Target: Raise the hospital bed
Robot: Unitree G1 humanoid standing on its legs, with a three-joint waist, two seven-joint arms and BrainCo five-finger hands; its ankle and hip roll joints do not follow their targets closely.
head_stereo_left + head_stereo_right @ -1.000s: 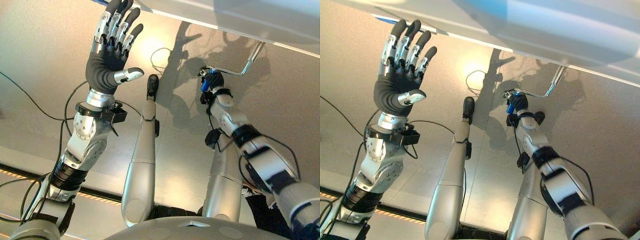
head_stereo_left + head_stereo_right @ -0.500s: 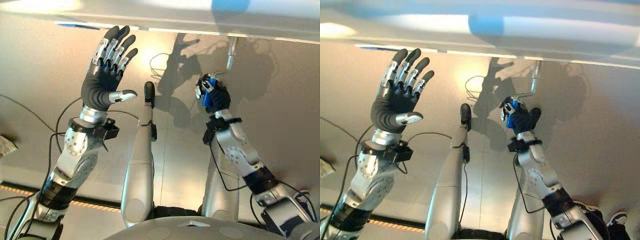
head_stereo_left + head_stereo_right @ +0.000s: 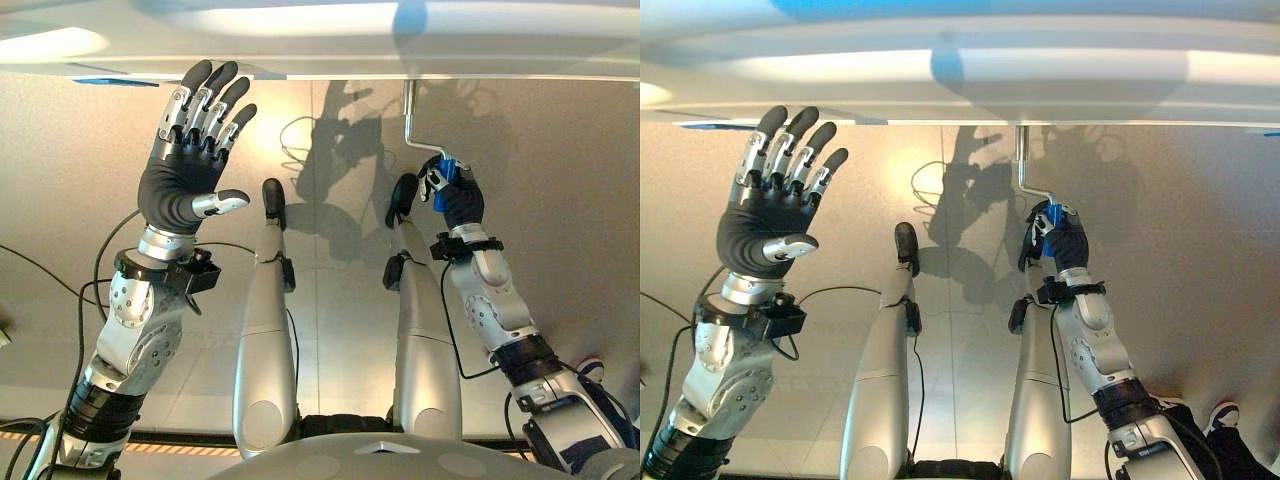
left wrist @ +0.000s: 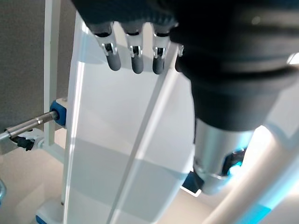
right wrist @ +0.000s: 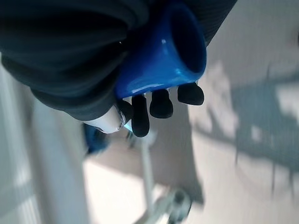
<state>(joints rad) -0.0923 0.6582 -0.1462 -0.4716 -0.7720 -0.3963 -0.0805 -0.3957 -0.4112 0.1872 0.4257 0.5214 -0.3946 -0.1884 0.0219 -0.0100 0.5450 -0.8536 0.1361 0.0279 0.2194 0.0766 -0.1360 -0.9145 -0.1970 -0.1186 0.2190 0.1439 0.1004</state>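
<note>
A silver metal crank [image 3: 410,118] with a blue grip [image 3: 446,178] is seen under the white edge of the hospital bed [image 3: 320,40]. Its shaft runs down from the bed edge, then bends sideways into the grip, which is held in the curled fingers of the right hand [image 3: 458,196]. The left hand [image 3: 190,150] is held up beside the bed edge, fingers straight and spread, grasping nothing.

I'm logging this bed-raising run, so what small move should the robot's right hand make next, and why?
Probably keep turning the crank: the right hand is curled round the blue handle of the bent silver metal crank under the white bed frame. The left hand is raised open, idle.
</note>
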